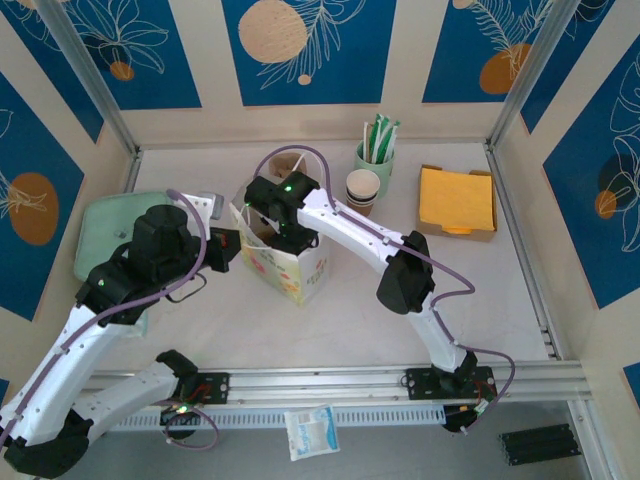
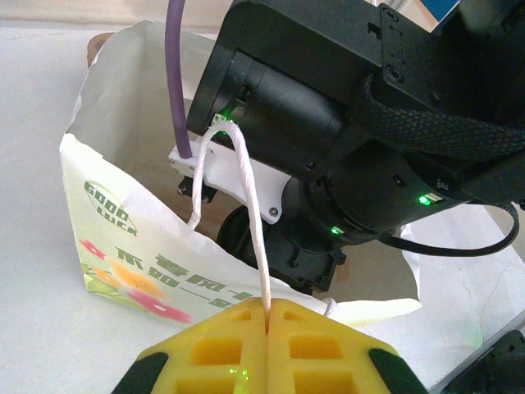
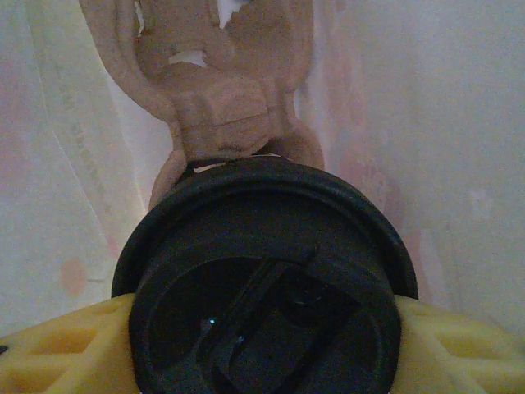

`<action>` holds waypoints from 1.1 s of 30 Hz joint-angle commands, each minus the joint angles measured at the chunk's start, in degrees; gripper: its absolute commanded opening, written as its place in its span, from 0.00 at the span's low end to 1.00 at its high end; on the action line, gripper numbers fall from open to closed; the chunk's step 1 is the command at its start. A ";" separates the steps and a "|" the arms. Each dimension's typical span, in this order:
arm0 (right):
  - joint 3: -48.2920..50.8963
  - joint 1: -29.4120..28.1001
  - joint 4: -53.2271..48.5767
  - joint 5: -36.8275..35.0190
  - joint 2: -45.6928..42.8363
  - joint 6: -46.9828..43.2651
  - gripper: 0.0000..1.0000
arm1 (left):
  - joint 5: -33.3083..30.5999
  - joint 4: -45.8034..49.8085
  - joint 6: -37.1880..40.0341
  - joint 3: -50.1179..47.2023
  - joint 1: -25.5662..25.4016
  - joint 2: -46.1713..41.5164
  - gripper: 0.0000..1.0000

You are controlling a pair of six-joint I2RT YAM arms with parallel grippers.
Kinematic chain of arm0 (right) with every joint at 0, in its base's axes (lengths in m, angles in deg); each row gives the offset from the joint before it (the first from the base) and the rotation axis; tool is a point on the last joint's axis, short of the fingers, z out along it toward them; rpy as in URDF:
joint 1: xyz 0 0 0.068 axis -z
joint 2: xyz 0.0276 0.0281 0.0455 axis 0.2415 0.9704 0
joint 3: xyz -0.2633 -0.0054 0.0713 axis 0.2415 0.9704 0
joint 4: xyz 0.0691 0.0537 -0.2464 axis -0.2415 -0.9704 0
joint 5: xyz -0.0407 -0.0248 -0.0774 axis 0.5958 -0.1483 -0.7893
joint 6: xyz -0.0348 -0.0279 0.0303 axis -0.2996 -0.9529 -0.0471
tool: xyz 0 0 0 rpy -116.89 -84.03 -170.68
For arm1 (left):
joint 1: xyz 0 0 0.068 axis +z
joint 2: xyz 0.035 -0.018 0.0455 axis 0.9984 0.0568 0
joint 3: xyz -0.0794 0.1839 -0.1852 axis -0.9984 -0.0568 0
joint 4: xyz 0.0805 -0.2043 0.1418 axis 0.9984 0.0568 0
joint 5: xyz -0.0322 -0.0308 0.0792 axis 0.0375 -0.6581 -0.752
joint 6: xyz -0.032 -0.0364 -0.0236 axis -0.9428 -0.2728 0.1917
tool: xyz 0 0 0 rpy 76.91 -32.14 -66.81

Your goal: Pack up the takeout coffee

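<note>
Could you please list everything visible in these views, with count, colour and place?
takeout coffee: one, black lid, inside the bag
paper bag: one, white, flower print, centre
bag handle: one, white string, above bag
moulded carrier: one, brown, inside the bag
cup stack: one, white and brown, beside green cup
green cup: one, holding sticks, back centre
napkins: one stack, yellow, back right
tray: one, pale green, left
packet: one, white, near edge
left gripper: one, yellow, shut on bag handle
right gripper: one, yellow, shut on takeout coffee
</note>
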 commanded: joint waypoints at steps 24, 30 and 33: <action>3.11 0.19 1.79 3.52 2.38 1.44 0.52 | -0.48 0.00 -0.22 -0.06 0.03 -0.42 0.00; 3.37 0.18 2.09 3.63 2.39 1.51 0.52 | -0.49 -0.06 -0.23 -0.04 0.05 -0.41 0.00; 3.59 0.21 2.15 3.62 2.38 1.51 0.52 | -0.48 -0.08 -0.20 -0.11 0.07 -0.41 0.00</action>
